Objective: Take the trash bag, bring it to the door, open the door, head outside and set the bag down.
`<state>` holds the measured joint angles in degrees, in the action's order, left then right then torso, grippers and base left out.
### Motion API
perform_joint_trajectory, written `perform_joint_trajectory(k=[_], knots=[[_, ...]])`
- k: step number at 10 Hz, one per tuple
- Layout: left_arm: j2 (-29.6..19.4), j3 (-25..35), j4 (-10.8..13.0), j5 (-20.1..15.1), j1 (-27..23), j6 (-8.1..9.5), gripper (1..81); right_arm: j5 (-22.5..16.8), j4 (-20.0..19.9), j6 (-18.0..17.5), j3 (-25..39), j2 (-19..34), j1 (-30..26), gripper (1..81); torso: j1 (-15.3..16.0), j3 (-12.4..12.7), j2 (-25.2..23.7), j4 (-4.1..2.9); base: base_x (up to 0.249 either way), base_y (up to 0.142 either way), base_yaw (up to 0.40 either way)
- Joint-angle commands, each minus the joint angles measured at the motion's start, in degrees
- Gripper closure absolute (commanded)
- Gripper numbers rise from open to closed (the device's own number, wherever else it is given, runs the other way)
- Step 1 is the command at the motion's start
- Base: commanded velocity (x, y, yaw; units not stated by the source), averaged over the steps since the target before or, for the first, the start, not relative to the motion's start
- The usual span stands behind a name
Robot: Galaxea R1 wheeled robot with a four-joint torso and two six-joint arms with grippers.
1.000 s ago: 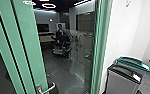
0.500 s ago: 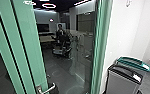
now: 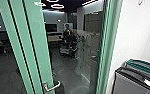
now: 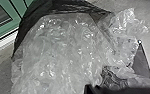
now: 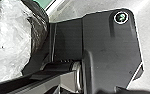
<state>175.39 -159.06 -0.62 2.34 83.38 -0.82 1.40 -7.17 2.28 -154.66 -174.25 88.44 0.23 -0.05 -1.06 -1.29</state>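
Head view swung left — door handle [image 3: 53, 86] nearer picture's middle.

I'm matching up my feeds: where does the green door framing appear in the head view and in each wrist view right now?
Head view: green door framing on both sides of the glass, with the handle low on the left part.
Left wrist view: in a corner, past the black part of the trash bag.
Right wrist view: a small green patch at the edge, past the bag.
Landmark the wrist views share: the trash bag.
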Motion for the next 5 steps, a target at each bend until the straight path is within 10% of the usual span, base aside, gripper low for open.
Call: perform_joint_trajectory(k=[1,5], knots=[[0.1,0.0,0.4,-2.8,-3.4,-0.24,81.1,-3.3,0.4,0.3,0.2,-0.1,-2.9,1.0,0.0,0.0,0.0,0.0,0.0,0.0,0.279],[0.1,0.0,0.5,-2.7,-3.3,-0.24,81.1,-3.1,0.5,0.4,0.5,-0.2,-2.8,1.0,0.0,0.0,0.0,0.0,0.0,0.0,0.296]])
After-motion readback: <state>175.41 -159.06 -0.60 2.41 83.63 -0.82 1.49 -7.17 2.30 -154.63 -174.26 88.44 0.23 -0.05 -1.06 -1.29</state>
